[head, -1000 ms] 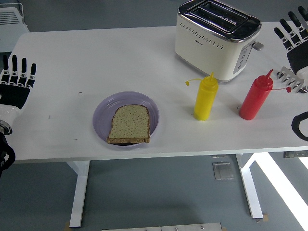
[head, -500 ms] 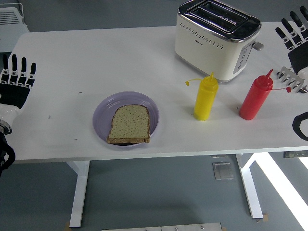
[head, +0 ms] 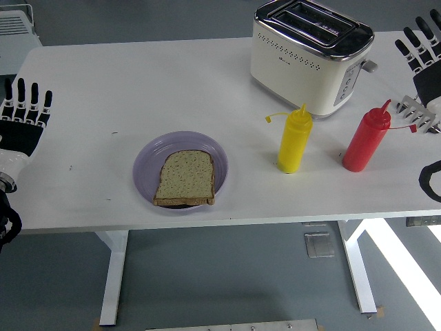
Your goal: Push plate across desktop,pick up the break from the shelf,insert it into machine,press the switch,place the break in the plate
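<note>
bread slice (head: 185,178) lying on purple plate (head: 148,162), near-centre worktop (head: 138,83) | toaster (head: 310,55) sitting far right | left robot hand (head: 24,117) hovering released, fingers extended | right robot hand (head: 422,48) likewise, holding nothing

Bare table (head: 103,89) lies left of the plate (head: 146,162); yellow bottle (head: 294,140) and red bottle (head: 366,138) stand before the toaster (head: 310,55).

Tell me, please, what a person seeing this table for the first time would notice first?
Probably the slice of bread lying on the purple plate near the table's front edge. Next, the yellow bottle and red bottle standing before the white toaster at the back right.
</note>
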Controlling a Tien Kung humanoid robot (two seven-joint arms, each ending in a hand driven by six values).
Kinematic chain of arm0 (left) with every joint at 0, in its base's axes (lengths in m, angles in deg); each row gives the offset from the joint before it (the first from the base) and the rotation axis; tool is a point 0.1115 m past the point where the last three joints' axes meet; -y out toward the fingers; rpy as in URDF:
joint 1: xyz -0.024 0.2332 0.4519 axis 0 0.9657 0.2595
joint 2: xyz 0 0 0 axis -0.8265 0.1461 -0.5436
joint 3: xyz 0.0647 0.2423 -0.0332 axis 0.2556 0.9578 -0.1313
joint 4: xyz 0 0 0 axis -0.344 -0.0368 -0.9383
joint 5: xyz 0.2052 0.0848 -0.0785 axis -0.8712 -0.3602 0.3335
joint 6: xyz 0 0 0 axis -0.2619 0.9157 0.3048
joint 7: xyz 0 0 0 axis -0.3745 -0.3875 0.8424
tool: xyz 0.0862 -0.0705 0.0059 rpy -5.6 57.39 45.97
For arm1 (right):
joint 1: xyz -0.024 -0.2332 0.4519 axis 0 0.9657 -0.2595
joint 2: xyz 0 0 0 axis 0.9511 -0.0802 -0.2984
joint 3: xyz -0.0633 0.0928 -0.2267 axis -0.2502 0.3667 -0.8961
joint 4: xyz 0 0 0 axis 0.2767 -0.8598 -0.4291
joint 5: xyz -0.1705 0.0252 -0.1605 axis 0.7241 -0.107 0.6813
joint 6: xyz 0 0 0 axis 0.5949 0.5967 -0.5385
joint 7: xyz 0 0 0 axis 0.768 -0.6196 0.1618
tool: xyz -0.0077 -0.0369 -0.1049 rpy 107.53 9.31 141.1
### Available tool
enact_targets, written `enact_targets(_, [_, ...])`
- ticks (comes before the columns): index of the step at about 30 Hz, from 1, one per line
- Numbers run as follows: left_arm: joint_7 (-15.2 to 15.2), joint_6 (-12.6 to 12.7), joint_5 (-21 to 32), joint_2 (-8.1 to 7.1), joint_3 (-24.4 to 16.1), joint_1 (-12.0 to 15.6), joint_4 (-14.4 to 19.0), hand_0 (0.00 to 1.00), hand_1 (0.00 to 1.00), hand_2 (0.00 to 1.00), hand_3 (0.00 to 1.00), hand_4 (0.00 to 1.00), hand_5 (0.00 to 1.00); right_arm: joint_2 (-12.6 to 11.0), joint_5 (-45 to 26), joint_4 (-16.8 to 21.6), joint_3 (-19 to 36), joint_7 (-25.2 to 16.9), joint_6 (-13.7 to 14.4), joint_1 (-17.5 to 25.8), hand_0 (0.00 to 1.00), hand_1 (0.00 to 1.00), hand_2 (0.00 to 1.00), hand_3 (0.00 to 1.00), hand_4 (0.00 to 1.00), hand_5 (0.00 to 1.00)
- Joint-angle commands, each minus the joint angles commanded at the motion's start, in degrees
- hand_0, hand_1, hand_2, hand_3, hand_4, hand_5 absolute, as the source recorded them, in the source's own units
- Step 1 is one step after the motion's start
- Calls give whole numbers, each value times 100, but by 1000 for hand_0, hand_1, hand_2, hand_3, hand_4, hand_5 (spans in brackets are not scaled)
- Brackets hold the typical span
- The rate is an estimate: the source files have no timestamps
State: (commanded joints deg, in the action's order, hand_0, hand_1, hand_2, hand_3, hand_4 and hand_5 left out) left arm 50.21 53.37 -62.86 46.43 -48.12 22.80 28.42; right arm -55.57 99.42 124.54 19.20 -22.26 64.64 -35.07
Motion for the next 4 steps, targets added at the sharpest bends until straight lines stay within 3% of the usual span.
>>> enact_targets(4, [-9,1,4,0,0,2,-2,782,711,670,652,562,821,-6,0,0,-5,0,2,6,737,687,655,667,667,361])
